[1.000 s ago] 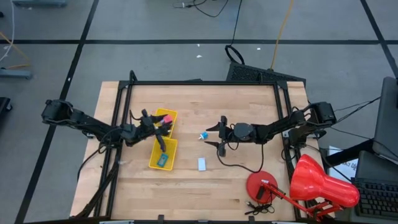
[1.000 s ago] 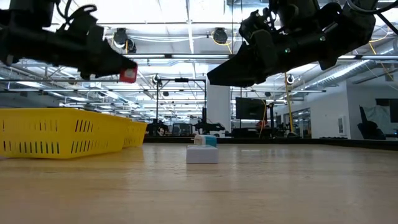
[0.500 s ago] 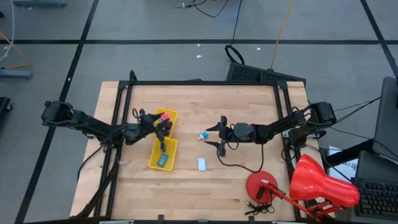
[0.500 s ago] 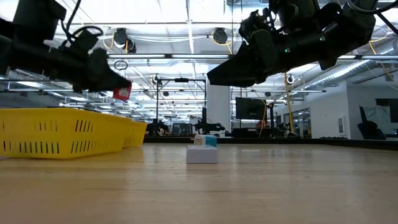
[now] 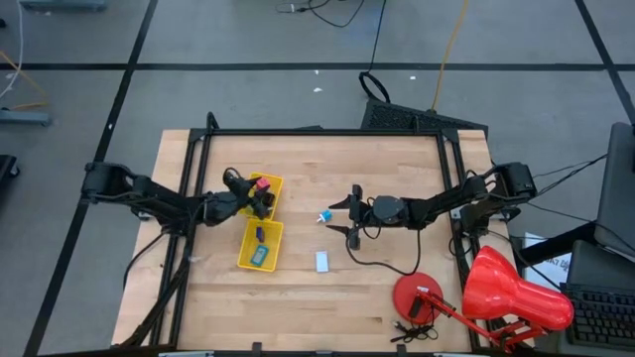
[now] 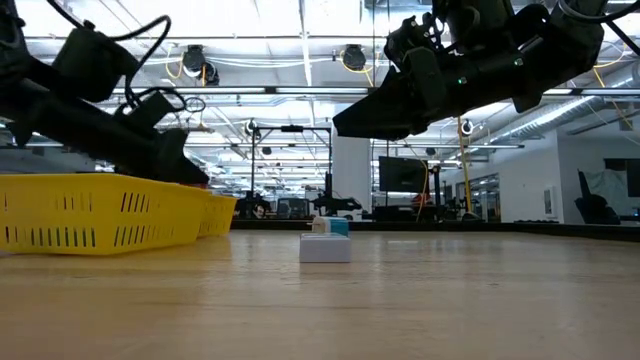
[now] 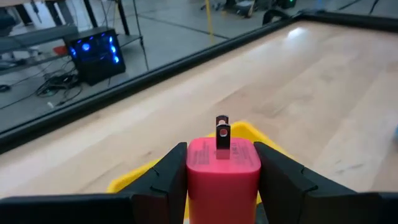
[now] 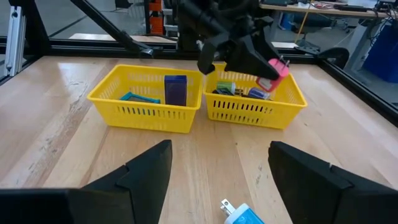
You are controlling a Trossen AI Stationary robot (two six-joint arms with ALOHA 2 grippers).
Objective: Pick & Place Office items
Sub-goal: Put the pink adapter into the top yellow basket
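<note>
My left gripper is shut on a pink-red plug-like block over the far compartment of the yellow tray. In the right wrist view the block hangs just above that compartment, where a green piece and others lie. A purple piece and a teal piece lie in the near compartment. A blue-and-white piece and a white piece lie on the table. My right gripper is open and empty beside the blue-and-white piece. My left gripper pinches the pink-red block by its two side faces between its two fingers. Its metal prongs point away from the gripper. The fingers come slanting down from the table's left. The block is tilted and lifted clear of the tray.
A large red desk lamp with a round base stands at the near right corner. A black frame runs around the work area. Bare wood lies between the tray and my right gripper.
My left gripper has gone down with the pink-red block toward the tray's far compartment and has tipped further downward. In the low view the block has sunk from well above the tray to about its rim.
</note>
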